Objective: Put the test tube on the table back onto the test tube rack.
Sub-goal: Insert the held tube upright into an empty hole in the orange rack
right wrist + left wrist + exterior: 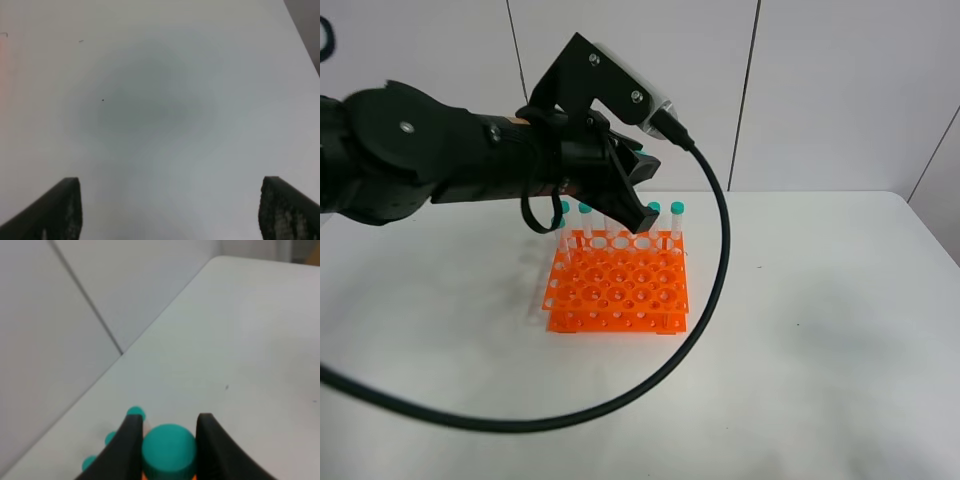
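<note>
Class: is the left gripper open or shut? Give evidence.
Shut: the left gripper clamps the test tube by its teal cap.

The test tube (169,450) shows mainly as its round teal screw cap, pinched between the two black fingers of the left claw (169,420) above the back edge of the test tube rack (620,285). Its lower end is hidden. The rack is bright orange and tiered, with a grid of round holes. It sits flat near the middle of the white bench (820,330), with other teal-capped tubes (677,225) upright along its far row.
</note>
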